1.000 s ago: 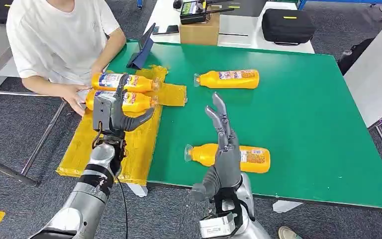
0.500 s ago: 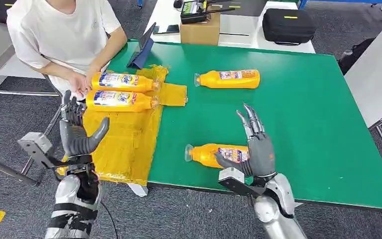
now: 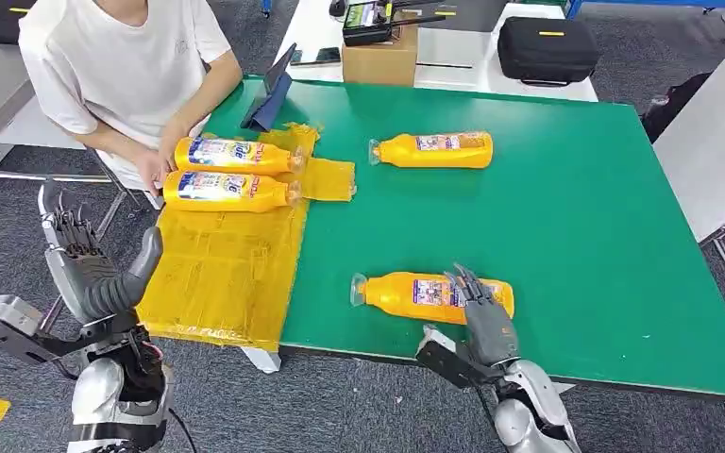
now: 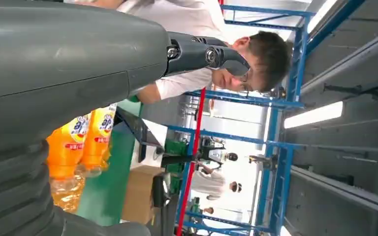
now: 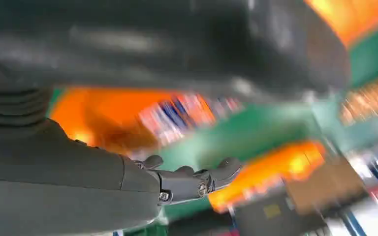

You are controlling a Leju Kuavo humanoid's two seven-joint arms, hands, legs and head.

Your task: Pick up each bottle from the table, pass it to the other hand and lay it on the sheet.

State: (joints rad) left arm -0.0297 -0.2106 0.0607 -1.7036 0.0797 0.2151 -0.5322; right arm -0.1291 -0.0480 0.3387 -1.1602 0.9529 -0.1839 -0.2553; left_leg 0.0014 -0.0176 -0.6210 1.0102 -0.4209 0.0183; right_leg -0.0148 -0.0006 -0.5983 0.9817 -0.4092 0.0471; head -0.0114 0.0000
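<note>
I count two bottles (image 3: 234,171) lying side by side on the yellow sheet (image 3: 217,269): done. Two remain on the green bench (image 3: 576,217): the far bottle (image 3: 431,149), untouched, and the near bottle (image 3: 425,294). My right hand (image 3: 483,311) reaches it with fingers spread, no grip yet. My left hand (image 3: 90,269) hangs spread beside the bench, holding nothing.

Both hands open, arms apart
Left hand (image 3: 90,269) raised, fingers spread; right hand (image 3: 483,316) low, fingers extended forward.

grey robot hand (image 4: 54,73), 2 orange bottles (image 4: 81,142), person (image 4: 236,59), cardboard box (image 4: 140,201)
</note>
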